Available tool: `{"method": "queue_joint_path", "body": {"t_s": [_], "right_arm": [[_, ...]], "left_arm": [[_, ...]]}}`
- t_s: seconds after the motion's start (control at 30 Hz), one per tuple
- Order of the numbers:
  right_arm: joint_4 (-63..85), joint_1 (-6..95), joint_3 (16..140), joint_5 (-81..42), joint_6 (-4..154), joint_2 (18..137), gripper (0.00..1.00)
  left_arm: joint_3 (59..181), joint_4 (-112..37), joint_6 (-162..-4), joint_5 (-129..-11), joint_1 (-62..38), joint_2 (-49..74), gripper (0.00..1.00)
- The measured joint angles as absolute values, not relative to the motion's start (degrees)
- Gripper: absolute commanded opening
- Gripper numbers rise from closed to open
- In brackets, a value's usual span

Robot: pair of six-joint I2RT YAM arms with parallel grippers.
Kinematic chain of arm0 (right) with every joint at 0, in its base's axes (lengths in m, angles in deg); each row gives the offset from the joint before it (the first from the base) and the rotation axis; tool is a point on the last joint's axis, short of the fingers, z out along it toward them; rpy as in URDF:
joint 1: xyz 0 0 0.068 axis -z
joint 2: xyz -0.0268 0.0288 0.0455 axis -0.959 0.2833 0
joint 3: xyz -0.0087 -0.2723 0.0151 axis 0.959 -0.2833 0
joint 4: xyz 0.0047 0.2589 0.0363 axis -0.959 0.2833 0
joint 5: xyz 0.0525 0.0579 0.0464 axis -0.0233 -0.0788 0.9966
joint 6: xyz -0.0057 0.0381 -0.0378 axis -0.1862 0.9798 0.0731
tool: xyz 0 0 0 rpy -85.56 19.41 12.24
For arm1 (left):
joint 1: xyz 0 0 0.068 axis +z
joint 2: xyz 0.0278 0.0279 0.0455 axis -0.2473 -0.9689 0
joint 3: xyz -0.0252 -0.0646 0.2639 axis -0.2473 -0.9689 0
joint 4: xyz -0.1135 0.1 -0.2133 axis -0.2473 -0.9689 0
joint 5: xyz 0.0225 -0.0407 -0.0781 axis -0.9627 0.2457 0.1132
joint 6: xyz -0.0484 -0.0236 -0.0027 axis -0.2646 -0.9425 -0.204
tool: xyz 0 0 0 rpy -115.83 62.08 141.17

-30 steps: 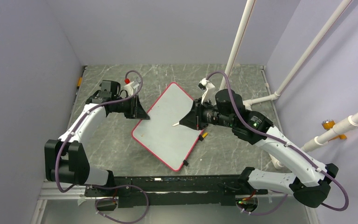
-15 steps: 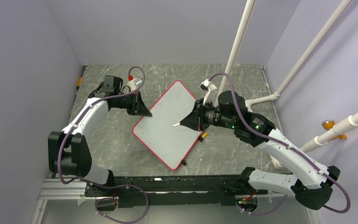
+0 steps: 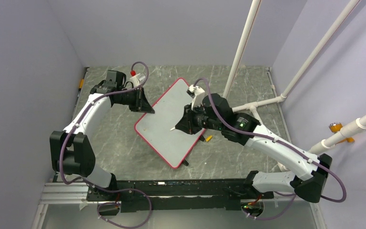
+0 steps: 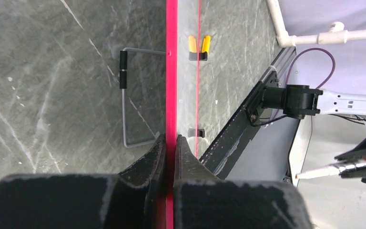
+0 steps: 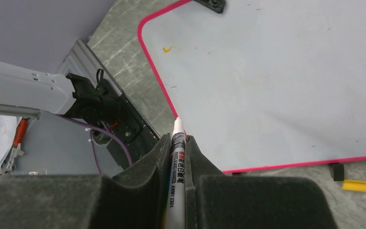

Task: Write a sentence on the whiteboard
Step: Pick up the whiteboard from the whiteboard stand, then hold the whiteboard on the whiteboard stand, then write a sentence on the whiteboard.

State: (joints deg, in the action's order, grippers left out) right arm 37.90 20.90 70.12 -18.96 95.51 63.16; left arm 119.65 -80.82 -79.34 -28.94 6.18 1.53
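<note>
Because a board that slides cannot be written on, the left tool (image 3: 149, 110) is clenched on the far-left edge of the whiteboard (image 3: 164, 136). In the top view the board sits askew on the bench (image 3: 119, 138) between the two arms. The right tool (image 3: 182, 125) grasps a marker (image 3: 175, 127), its tip out over the board's middle; whether it touches I cannot tell.

From the left wrist, the fingers (image 4: 157, 157) pinch the red frame (image 4: 171, 71), seen edge-on; I judge this an anchoring grip.

From the right wrist, the marker is clamped lengthwise between the pads so that its nib leads, pointing at the board. The white surface bears only a small orange mark (image 5: 167, 48) near one corner, so the sentence looks barely begun. A small yellow piece (image 5: 360, 186), likely the cap, lies on the bench just beside the frame.
</note>
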Motion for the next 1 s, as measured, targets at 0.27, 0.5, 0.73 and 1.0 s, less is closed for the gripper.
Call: {"method": "queue_joint_path", "body": {"t_s": [0.27, 0.5, 0.73, 1.0], "right_arm": [[36.99, 19.0, 72.93, -21.38, 94.29, 66.94, 0.0], [34.54, 15.3, 73.2, -23.96, 92.91, 68.8, 0.0], [31.74, 11.26, 75.27, -26.91, 91.65, 75.03, 0.0], [29.42, 10.14, 78.6, -28.4, 90.97, 80.52, 0.0]], "left_arm": [[122.82, -81.96, -78.27, -31.74, 6.13, -0.94, 0.0], [120.44, -79.45, -78.34, -31.54, 6.26, -0.18, 0.0], [116.83, -77.72, -78.47, -31.8, 6.37, 3.63, 0.0], [115.37, -76.76, -78.56, -32.11, 6.35, 5.33, 0.0]]}}
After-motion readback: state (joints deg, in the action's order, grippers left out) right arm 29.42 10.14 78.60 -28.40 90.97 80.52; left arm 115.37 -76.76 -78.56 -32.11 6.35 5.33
